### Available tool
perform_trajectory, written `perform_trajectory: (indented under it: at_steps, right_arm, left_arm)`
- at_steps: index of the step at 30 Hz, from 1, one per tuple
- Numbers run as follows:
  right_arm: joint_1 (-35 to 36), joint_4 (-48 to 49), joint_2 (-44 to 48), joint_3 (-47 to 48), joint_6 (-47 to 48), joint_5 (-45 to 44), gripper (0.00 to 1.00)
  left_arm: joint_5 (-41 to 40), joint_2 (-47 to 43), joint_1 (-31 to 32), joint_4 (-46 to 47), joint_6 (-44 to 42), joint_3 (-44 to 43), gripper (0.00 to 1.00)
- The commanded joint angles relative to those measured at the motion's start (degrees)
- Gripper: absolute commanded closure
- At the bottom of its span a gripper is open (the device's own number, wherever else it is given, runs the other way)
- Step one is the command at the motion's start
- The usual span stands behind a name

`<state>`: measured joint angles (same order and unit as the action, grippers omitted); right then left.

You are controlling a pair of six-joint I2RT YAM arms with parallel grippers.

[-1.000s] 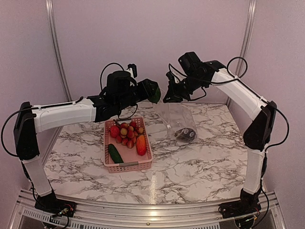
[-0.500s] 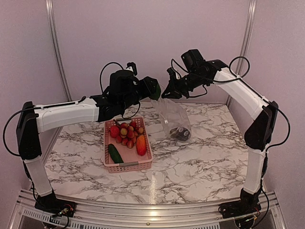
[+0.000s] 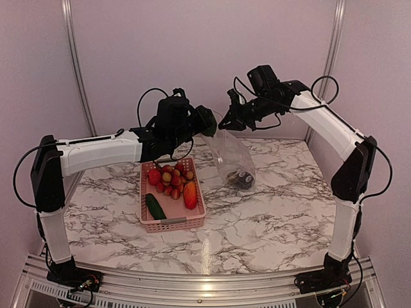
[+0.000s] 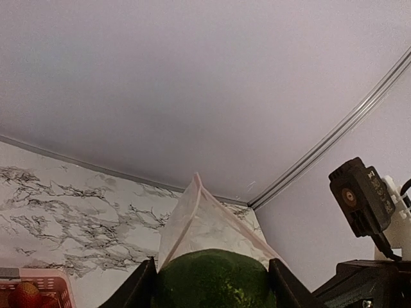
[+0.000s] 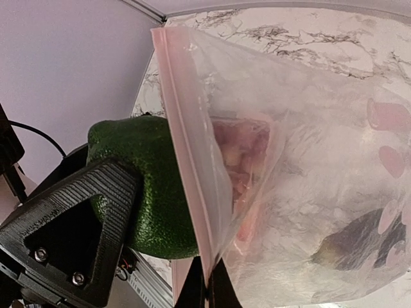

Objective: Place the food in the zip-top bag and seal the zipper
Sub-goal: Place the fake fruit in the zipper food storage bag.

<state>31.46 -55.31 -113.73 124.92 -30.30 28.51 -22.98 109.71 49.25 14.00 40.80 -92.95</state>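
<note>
Pepper (image 4: 213,280) nearer bag (image 4: 205,224) (just outside)

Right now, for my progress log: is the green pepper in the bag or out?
Out: the left pincer grips the green pepper outside the bag, beside its zipper.

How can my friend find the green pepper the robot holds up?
Find the pink basket on the marble table, then look past its far end to the left arm's tool, by the mouth of the clear bag. The green pepper is the round, bumpy dark lump pinched there, not the long cucumber in the basket.
</note>
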Motion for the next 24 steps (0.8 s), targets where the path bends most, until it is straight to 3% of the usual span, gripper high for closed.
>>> perform_trajectory:
  at_steps: [1, 5, 9, 14, 21, 24]
  right_arm:
    - [-0.43, 2.37, 3.12, -0.84, -0.99, 0.97, 1.00]
    - [-0.56, 2.57, 3.48, -1.06, -0.92, 0.82, 1.00]
    - [-1.14, 2.90, 3.62, -1.35, -0.95, 0.78, 1.00]
    - [-1.25, 4.60, 3.95, -2.90, -1.46, 0.81, 1.00]
    - [-0.91, 7.33, 4.66, -7.06, -1.06, 0.13, 1.00]
    - [-0.56, 7.18, 4.57, -6.99, -0.52, -0.25, 1.00]
  left_arm:
    - [-0.04, 1.18, 0.48, -1.96, 0.24, -2.21, 0.43]
    - [-1.71, 0.63, 1.01, -5.30, -4.57, -6.38, 0.21]
    - [-2.78, -1.42, 1.02, -6.51, -8.14, -8.38, 0.13]
    - [-3.56, -4.91, 1.02, -9.50, -10.16, -8.79, 0.13]
    - [-3.23, -10.61, 1.02, -24.53, -7.40, -4.56, 0.22]
    - [0.94, -12.29, 0.80, -28.67, -7.28, -1.65, 0.26]
